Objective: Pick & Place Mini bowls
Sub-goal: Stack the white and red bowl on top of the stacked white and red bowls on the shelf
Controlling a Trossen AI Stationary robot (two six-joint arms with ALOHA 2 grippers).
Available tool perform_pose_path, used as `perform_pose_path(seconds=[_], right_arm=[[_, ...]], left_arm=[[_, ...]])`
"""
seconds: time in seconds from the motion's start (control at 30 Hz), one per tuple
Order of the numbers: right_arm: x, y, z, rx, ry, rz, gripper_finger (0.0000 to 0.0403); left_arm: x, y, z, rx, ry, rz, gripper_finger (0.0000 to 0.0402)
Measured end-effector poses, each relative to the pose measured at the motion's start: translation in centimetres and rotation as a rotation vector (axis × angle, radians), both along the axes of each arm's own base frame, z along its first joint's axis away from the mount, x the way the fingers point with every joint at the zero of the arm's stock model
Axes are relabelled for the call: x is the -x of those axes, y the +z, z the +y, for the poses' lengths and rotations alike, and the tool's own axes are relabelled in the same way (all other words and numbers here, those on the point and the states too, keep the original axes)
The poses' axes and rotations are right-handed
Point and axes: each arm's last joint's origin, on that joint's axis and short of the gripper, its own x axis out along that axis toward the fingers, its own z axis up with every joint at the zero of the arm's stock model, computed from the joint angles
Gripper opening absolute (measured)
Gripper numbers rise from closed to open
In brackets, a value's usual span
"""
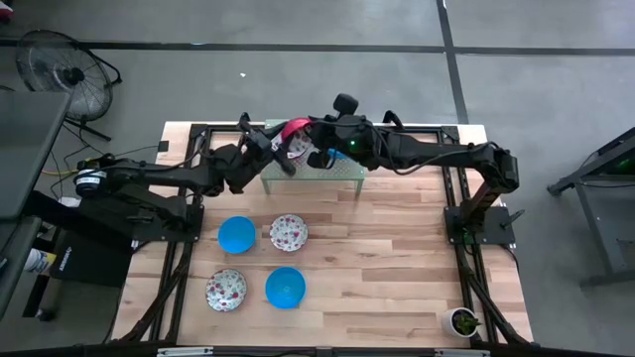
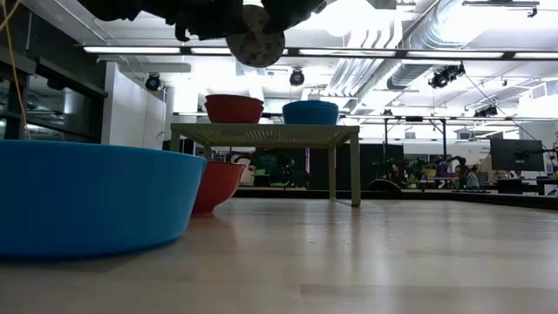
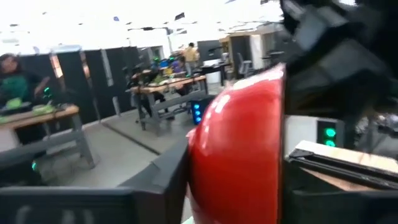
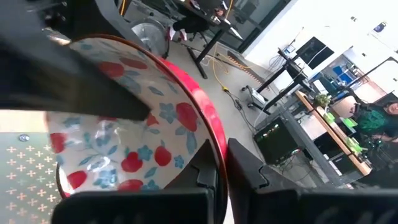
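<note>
A mini bowl (image 1: 295,132), red outside and white with red and blue flowers inside, is held on edge in the air over the pale green rack (image 1: 342,171) at the table's far side. My left gripper (image 1: 279,144) comes at it from the table's left, my right gripper (image 1: 312,147) from the right, and the right is shut on it while the left is still closing. A red bowl (image 2: 234,108) and a blue bowl (image 2: 310,112) stand on the rack's top. Two blue bowls (image 1: 236,235) (image 1: 286,287) and two flowered bowls (image 1: 288,233) (image 1: 226,290) rest on the table. My left gripper is closing on the bowl across its depth: one finger (image 3: 158,183) lies beside the red outer wall (image 3: 205,155), the other (image 4: 93,93) across the flowered inside. The fingers come about level from the table's left. The bowl stands on edge, clear of the rack. My right gripper pinches the bowl's red rim (image 4: 211,146) between its two fingers, one inside (image 4: 202,177) and one outside (image 4: 249,168). It reaches about level from the table's right. The bowl is lifted clear, its mouth turned sideways.
The rack stands on thin legs (image 2: 355,170) with room under it. Dark frame rails (image 1: 466,258) run along both sides of the table. A small potted plant (image 1: 462,320) sits at the near right corner. Bare wood lies right of the four bowls.
</note>
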Motion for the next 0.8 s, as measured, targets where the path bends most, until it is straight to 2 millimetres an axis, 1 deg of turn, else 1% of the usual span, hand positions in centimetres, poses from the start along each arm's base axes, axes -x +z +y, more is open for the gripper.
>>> perform_pose_path(seconds=[0.1,0.13,0.4,0.53,0.6,0.7,0.8], right_arm=[[-0.01,0.01,0.02,-0.014,-0.003,-0.013,0.0011],[-0.02,0.01,0.03,-0.013,-0.003,-0.014,0.0013],[-0.05,0.02,0.08,-0.004,0.013,-0.004,0.0015],[-0.04,0.03,0.11,-0.005,0.015,-0.005,0.0018],[-0.01,0.07,0.18,-0.007,0.024,-0.002,0.0033],[0.16,0.08,0.29,-0.008,0.054,0.021,0.0077],[0.18,0.06,0.25,-0.018,0.044,0.014,0.0118]], left_arm=[[0.08,-0.19,0.14,0.026,0.044,0.001,0.0085],[0.1,-0.21,0.16,0.033,0.053,-0.003,0.0077],[0.1,-0.33,0.19,0.055,0.052,-0.018,0.0064],[0.1,-0.47,0.23,0.071,0.051,-0.026,0.0047],[0.09,-0.6,0.22,0.073,0.046,-0.018,0.0039],[0.04,-0.81,0.18,0.064,0.029,0.017,0.0032],[0.05,-0.98,0.19,0.067,0.031,0.03,0.0031]])
